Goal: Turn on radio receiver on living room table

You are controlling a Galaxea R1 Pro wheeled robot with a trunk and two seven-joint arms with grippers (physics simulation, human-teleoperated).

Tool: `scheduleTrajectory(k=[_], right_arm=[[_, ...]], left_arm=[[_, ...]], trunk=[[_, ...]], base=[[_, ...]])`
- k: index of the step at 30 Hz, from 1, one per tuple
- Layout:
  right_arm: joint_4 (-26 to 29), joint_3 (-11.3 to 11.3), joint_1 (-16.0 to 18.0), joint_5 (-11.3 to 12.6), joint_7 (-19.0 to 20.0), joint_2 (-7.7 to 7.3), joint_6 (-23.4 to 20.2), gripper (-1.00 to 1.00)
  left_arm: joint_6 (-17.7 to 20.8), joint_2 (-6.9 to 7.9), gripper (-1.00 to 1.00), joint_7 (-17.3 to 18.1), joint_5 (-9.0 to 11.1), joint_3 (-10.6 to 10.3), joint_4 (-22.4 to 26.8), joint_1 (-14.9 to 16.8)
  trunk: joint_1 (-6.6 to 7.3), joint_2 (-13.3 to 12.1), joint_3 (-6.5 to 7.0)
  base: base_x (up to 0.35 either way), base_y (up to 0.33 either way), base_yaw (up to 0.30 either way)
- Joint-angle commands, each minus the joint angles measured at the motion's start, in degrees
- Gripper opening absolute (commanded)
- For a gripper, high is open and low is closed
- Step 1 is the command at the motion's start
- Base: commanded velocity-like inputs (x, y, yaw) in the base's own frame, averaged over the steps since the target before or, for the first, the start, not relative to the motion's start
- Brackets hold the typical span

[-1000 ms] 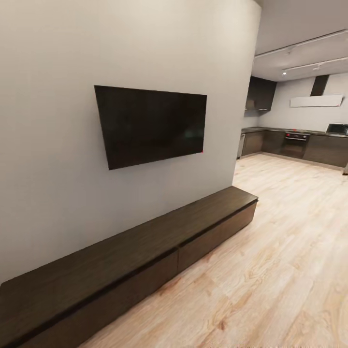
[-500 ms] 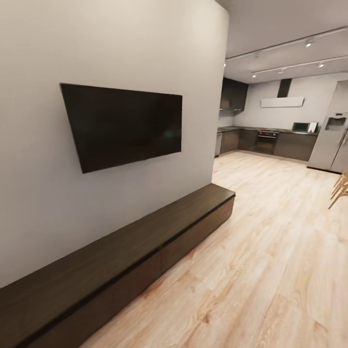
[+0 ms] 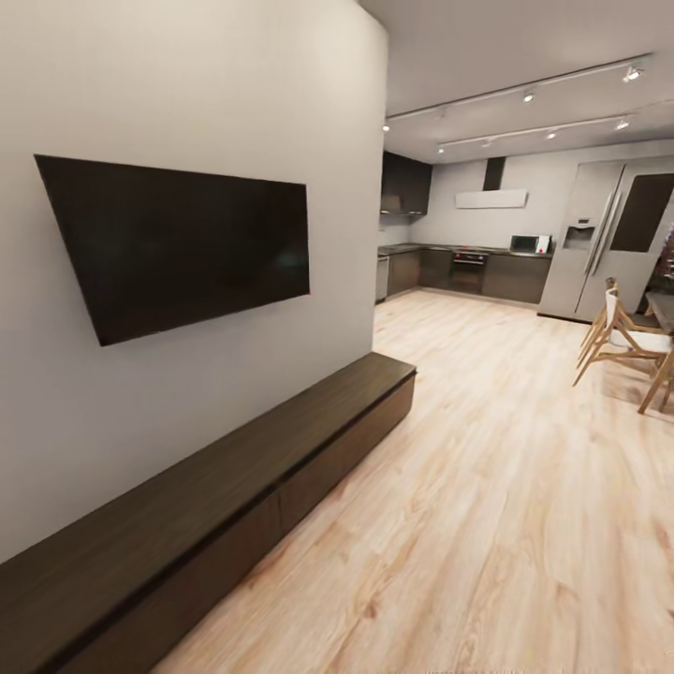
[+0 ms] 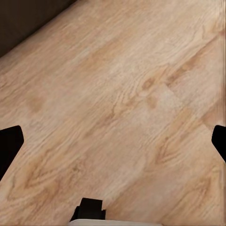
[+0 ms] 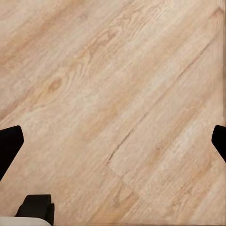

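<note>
The radio receiver and the grey coffee table are out of view. In the left wrist view my left gripper [image 4: 113, 141] hangs open over light wood plank floor [image 4: 122, 94], its black fingertips [image 4: 9, 143] far apart at the picture's edges with nothing between them. My right gripper [image 5: 113, 141] is open too above the same kind of floor [image 5: 117, 84], empty, with one dark fingertip [image 5: 9, 141] at each side.
A long dark-wood TV bench [image 3: 215, 505] runs along the grey wall under a wall-mounted black TV [image 3: 187, 243]. Open plank floor [image 3: 487, 524] stretches ahead to a dark kitchen [image 3: 468, 271] with a steel fridge [image 3: 599, 243]. Wooden chairs [image 3: 622, 342] stand at the right.
The head camera has swung to the right: TV and bench slid left in the picture, and the fridge and chairs came into view. Nothing in the room itself moved.
</note>
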State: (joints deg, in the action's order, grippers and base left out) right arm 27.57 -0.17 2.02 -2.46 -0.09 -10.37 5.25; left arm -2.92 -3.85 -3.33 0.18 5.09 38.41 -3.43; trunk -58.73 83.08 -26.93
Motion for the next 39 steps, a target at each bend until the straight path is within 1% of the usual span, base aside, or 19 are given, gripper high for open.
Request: scheduleTrajectory(k=[1,39], right_arm=[[-0.02,0.00,0.00,-0.02,0.00,0.00,0.01,1.00],[-0.06,0.01,0.00,-0.09,0.00,0.00,0.07,1.00]], left_arm=[[0.01,-0.01,1.00,0.00,0.00,0.00,0.00,0.00],[0.02,-0.13,1.00,0.06,-0.08,-0.08,0.00,0.00]], trunk=[[0.00,0.00,0.00],[0.00,0.00,0.00]], base=[[0.000,0.000,-0.273],[0.000,0.000,-0.274]])
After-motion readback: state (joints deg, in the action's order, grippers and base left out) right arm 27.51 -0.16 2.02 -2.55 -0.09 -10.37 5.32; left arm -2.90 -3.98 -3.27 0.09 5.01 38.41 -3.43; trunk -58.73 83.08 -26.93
